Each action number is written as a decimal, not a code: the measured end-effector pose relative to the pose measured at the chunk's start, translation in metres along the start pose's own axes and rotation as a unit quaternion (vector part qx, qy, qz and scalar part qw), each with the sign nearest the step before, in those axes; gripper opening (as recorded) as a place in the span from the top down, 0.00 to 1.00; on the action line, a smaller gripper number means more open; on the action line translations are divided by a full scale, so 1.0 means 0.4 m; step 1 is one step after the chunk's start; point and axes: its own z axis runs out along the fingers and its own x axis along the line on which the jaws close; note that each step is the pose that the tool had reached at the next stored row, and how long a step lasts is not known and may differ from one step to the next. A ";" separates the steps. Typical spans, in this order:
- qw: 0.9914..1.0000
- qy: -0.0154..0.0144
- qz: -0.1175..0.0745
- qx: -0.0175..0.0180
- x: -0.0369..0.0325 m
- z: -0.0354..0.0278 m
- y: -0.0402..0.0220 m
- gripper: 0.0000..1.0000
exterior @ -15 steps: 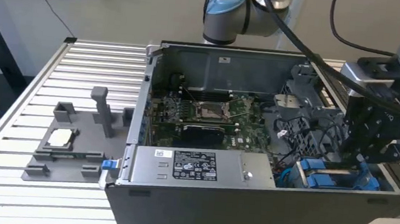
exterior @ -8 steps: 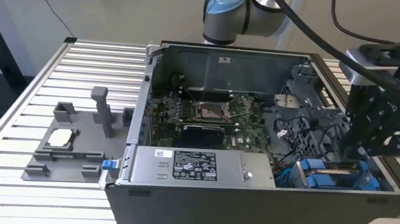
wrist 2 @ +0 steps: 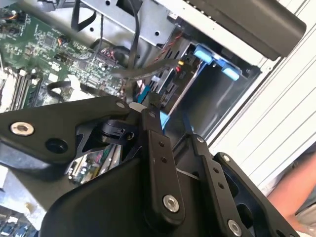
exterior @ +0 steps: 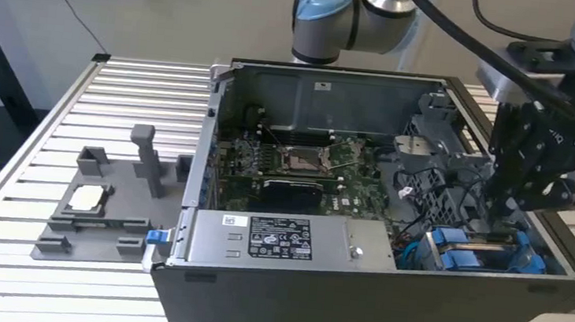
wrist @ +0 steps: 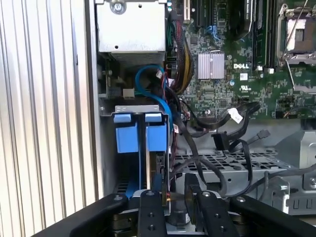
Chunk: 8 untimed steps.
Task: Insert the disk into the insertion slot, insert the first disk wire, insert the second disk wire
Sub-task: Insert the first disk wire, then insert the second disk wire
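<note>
At the near corner of the open computer case (exterior: 358,302), toward the exterior view's right, the insertion slot (wrist: 132,107) sits tight against the side wall. The power box (exterior: 280,239) lies just beside it along the front wall. Room there is narrow: the case wall bounds one side, and a tangle of black wires (wrist: 212,123) and a looping blue wire (wrist: 148,74) crowd the side toward the circuit board (exterior: 298,170). The space straight above the slot is open.

The disk (wrist: 157,138) stands on edge inside the slot, its blue frame level with the slot's rim.

The gripper (exterior: 496,217) hangs inside the case directly over the slot. In both wrist views it is close above the end of the disk (wrist: 173,183) (wrist 2: 170,123). It is partly open; whether it holds or touches a wire cannot be told.

The case rests on a slatted metal table (exterior: 135,99). A grey tray (exterior: 91,225) lies right beside the case, at the exterior view's left. A person's arm (wrist 2: 296,195) shows beyond the case wall in the second wrist view.
</note>
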 end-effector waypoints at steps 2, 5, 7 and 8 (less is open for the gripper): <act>1.000 -0.005 0.000 0.000 -0.001 -0.008 0.013 0.67; 1.000 -0.014 0.001 0.001 -0.002 -0.016 0.032 0.67; 1.000 -0.020 0.002 0.002 -0.004 -0.021 0.045 0.67; 1.000 -0.023 0.002 0.002 -0.005 -0.023 0.052 0.67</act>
